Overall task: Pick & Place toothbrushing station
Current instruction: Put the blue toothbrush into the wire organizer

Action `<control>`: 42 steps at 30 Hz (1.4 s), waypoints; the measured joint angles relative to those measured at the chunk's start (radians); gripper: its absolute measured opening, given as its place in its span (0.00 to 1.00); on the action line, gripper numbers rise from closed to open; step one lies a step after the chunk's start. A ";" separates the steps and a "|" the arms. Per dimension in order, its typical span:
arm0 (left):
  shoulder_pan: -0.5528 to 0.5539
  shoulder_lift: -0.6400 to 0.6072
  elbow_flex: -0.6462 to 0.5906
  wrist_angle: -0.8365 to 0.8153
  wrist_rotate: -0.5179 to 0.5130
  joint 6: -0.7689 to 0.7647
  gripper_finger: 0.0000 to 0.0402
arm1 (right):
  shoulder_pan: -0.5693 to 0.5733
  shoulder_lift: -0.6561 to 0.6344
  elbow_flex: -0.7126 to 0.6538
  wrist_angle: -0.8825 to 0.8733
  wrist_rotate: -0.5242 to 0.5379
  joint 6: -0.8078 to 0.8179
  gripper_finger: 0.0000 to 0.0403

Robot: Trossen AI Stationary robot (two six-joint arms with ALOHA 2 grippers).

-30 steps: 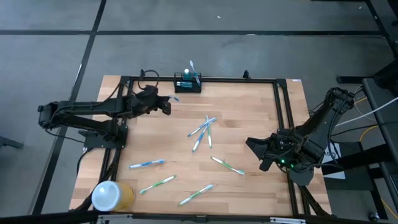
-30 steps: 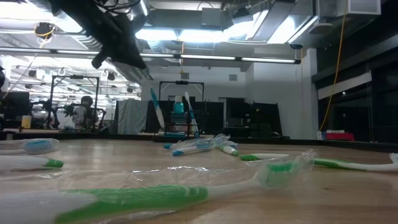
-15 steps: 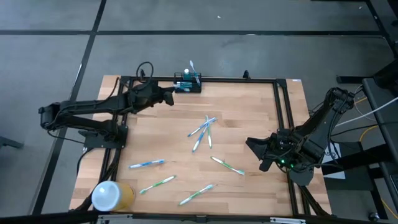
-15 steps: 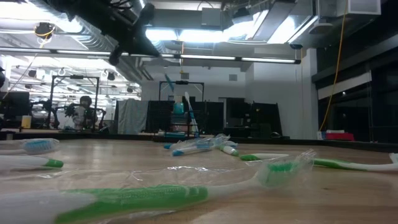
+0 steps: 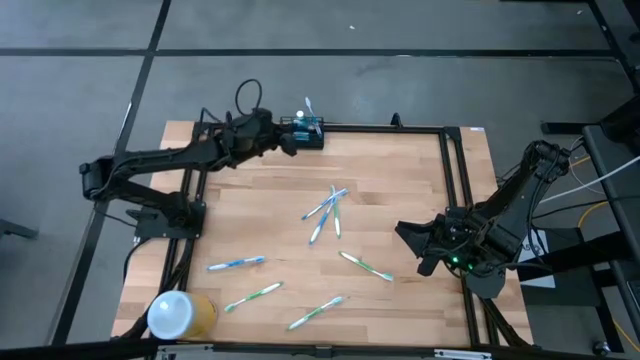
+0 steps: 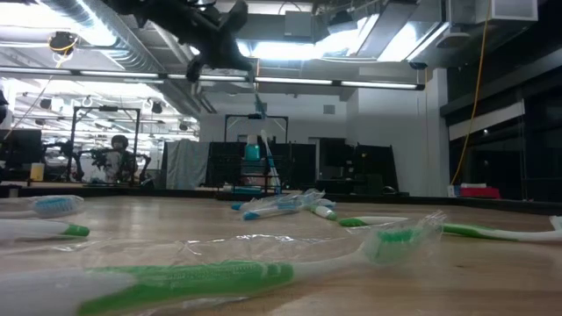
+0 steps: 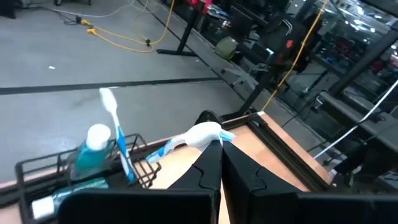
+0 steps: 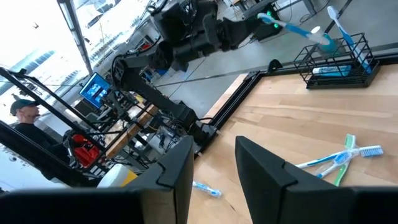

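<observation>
The toothbrushing station, a small black wire rack (image 5: 303,134), stands at the table's far edge. It holds an upright blue-and-white toothbrush (image 7: 114,127), a blue bottle (image 7: 91,150) and a tube. My left gripper (image 5: 284,141) hovers just left of the rack, shut on a blue-and-white toothbrush (image 7: 198,134). It also shows in the low view (image 6: 221,42) and in the right wrist view (image 8: 252,23). My right gripper (image 5: 423,246) is open and empty near the table's right edge. My left gripper pinches the toothbrush's white handle (image 7: 210,133) between its two fingertips. The fingers come slanting from the table's left, above the rack. The brush juts out past the fingertips toward the rack (image 8: 297,28), tilted downward and lifted clear of the table.
Several blue and green toothbrushes lie scattered on the wooden table, a cluster in the middle (image 5: 326,210), others toward the near edge (image 5: 252,296). A white-and-yellow cylinder (image 5: 178,315) stands at the near left corner. A black frame (image 5: 455,180) runs round the table.
My left gripper has gone up and toward the table's far edge and right, from left of the rack to right beside it. It has stayed shut and carried the toothbrush, which stays lifted clear.
</observation>
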 joint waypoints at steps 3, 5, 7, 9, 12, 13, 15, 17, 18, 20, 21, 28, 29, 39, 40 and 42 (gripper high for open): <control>0.029 0.034 0.030 -0.001 0.030 0.002 0.00 | 0.000 0.000 0.000 0.000 0.000 0.000 0.30; 0.045 0.058 0.043 -0.002 0.051 0.002 0.00 | 0.000 0.000 0.000 0.000 0.000 0.000 0.30; 0.054 0.080 0.053 -0.003 0.061 0.003 0.00 | 0.000 0.000 0.000 0.000 0.000 -0.001 0.30; 0.058 0.098 0.060 0.001 0.064 0.011 0.00 | 0.000 0.000 0.000 0.000 0.000 -0.001 0.30; 0.067 0.118 0.062 0.011 0.066 0.014 0.00 | 0.000 0.000 0.000 0.000 0.000 -0.001 0.30; 0.071 0.123 0.062 0.016 0.070 0.016 0.00 | 0.000 0.000 0.000 0.000 0.000 -0.001 0.30; 0.077 0.132 0.062 0.023 0.073 0.018 0.00 | 0.000 0.000 0.000 0.000 0.000 -0.001 0.30; 0.084 0.134 0.062 0.041 0.076 0.018 0.00 | 0.000 0.000 0.000 0.000 0.000 -0.001 0.30; 0.087 0.134 0.063 0.051 0.078 0.018 0.00 | 0.000 0.000 0.000 0.000 0.000 -0.001 0.30; 0.096 0.134 0.063 0.056 0.080 0.017 0.00 | 0.000 0.000 0.000 0.000 0.000 -0.001 0.30; 0.102 0.134 0.063 0.060 0.083 0.017 0.00 | 0.000 0.000 0.000 0.000 0.000 -0.001 0.30; 0.139 0.134 0.063 0.066 0.118 0.012 0.00 | 0.000 0.000 0.000 0.000 0.005 -0.001 0.30; 0.143 0.135 0.063 0.066 0.123 0.012 0.00 | 0.000 0.000 0.000 0.000 0.005 -0.001 0.30; 0.155 0.186 0.063 0.112 0.177 -0.017 0.00 | 0.000 0.000 0.000 0.000 0.008 0.000 0.30; 0.155 0.190 0.063 0.117 0.178 -0.018 0.00 | 0.000 0.000 0.000 0.000 0.008 0.000 0.30; 0.155 0.199 0.063 0.120 0.178 -0.023 0.00 | 0.000 0.000 0.000 0.000 0.009 0.000 0.30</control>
